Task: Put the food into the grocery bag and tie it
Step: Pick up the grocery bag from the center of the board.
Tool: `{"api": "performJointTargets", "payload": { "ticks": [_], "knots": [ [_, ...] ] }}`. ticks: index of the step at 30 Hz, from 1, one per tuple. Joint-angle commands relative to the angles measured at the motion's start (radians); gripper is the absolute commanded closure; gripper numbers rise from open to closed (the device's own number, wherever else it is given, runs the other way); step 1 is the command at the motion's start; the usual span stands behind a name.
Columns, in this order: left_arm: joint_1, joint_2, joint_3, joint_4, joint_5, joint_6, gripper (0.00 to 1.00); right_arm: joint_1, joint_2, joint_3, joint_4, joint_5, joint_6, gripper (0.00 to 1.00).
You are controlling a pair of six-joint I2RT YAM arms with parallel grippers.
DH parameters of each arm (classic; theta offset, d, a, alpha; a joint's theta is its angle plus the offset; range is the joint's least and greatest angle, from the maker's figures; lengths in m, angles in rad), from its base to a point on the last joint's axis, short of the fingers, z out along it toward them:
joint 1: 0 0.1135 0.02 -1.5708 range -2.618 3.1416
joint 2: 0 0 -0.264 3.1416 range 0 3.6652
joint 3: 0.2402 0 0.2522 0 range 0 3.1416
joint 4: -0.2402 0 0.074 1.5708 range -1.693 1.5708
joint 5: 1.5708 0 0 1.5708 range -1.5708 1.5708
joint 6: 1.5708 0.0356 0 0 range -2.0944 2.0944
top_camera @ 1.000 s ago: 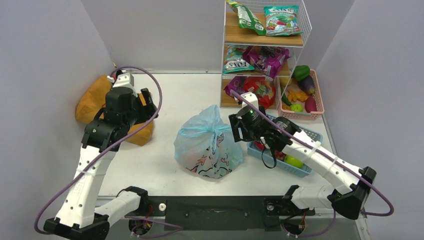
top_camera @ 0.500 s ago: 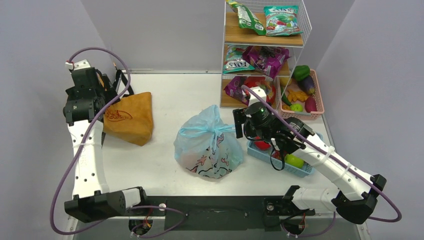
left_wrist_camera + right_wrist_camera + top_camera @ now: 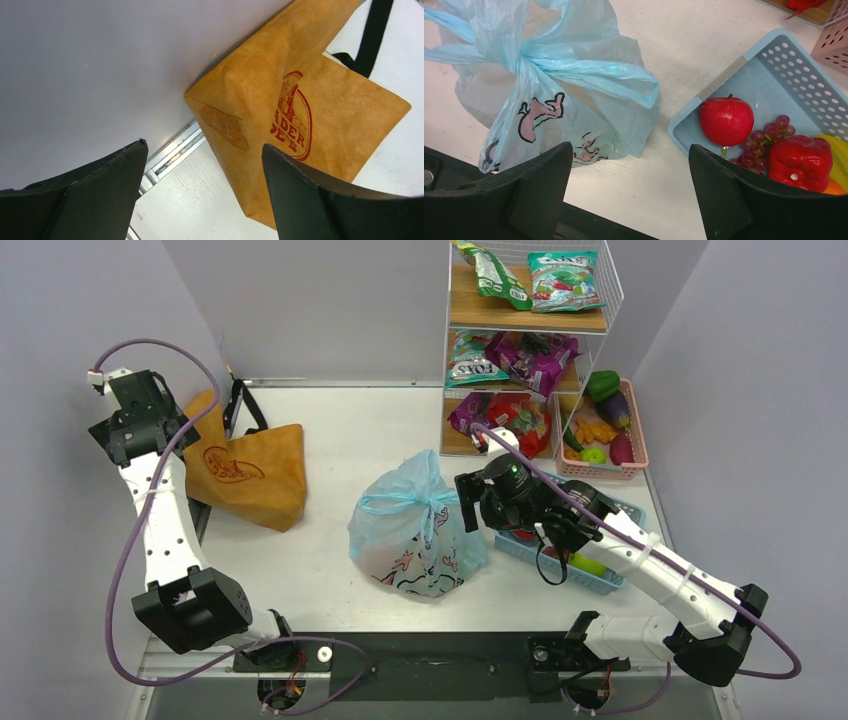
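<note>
Grocery bag [image 3: 415, 530] stands knotted; right gripper [image 3: 628, 147] beside it, jaws wide, holding nothing; left gripper [image 3: 202, 146] above the tan tote [image 3: 320, 125] — likewise wide, empty.

Light blue grocery bag [image 3: 415, 530] — pink-and-black cartoon print, tan tote [image 3: 255, 480] — red logo, red apple [image 3: 726, 120], blue basket [image 3: 794, 67]

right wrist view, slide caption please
Open right gripper above the tied grocery bag and a basket holding a red apple

Lab mock-up of a shop: bare grey walls [image 3: 320, 310], stocked snack shelf [image 3: 480, 312].
</note>
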Motion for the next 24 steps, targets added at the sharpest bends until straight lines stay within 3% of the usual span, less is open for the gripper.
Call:
{"api": "performJointTargets", "payload": {
  "ticks": [1,9,14,16,19,20,24],
  "knots": [
    [0.031,0.003,-0.07,0.117,0.001,-0.019,0.17,0.007,0.003,0.0,0.03,-0.026,-0.01,0.18],
    [0.045,0.077,-0.128,0.238,0.084,-0.047,0.18,0.009,0.031,0.023,0.026,-0.027,0.004,0.18],
    [0.045,0.112,-0.127,0.271,0.115,-0.062,0.29,0.012,0.036,0.022,0.025,-0.025,0.012,0.18],
    [0.046,0.114,-0.135,0.281,0.134,-0.075,0.46,0.013,0.039,0.022,0.024,-0.025,0.012,0.18],
    [0.044,0.093,-0.149,0.283,0.179,-0.105,0.95,0.013,0.043,0.03,0.024,-0.024,0.008,0.19],
    [0.041,0.078,-0.166,0.292,0.189,-0.11,1.0,0.014,0.044,0.032,0.023,-0.023,0.007,0.19],
    [0.032,-0.055,-0.249,0.375,0.385,-0.127,1.0,0.015,0.053,0.061,0.022,-0.023,-0.003,0.19]
  ]
}}
